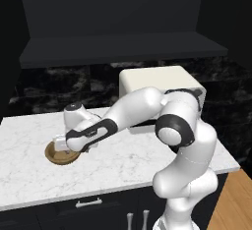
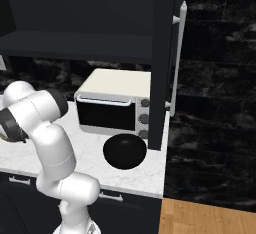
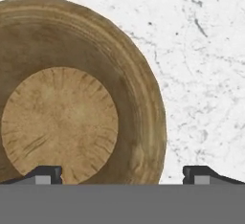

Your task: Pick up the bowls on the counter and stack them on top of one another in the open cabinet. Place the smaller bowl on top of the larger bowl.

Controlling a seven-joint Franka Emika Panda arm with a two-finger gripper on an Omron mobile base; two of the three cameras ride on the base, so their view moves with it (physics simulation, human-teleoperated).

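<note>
The gripper is low over the tan wooden bowl on the white marble counter, jaws spread wide, nothing held. One fingertip sits over the bowl's inside, the other over bare marble just outside the rim, so the wall lies between them. Looks like the grasp step on the smaller bowl. Next: ease down, pinch the rim, lift. The glossy black bowl waits well away by the toaster oven, the open cabinet above.
</note>
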